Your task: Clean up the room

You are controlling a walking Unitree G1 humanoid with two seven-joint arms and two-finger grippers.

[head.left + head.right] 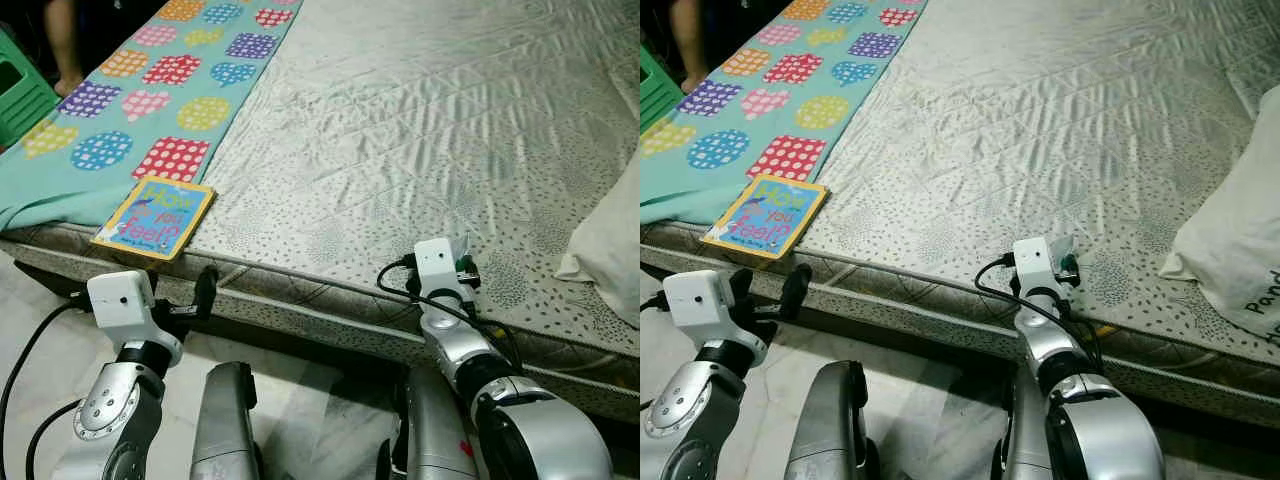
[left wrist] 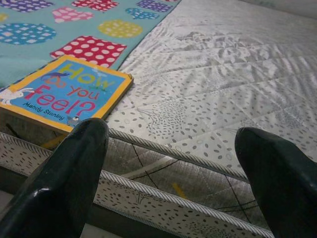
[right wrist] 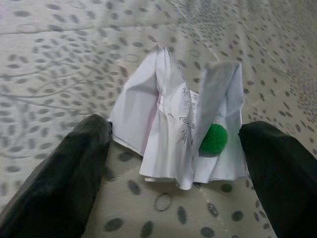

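Right claw [image 3: 173,144] spread around crumpled paper [image 3: 173,124] half-hiding a green ball [image 3: 214,138]; left claw [image 2: 173,168] apart.

A quilted mattress [image 1: 420,130] with a pillow [image 1: 610,250], above pale floor [image 1: 40,300].

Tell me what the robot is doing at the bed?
The robot stands at the edge of the bed, tidying up. Its right pincer is open around a crumpled piece of white paper with a small green ball on it, lying on the mattress; one finger touches the paper's edge, but nothing is gripped yet. Its left pincer is open too, by the mattress edge near a picture book that lies partly on a spotty blanket. A white pillow sits to the right.
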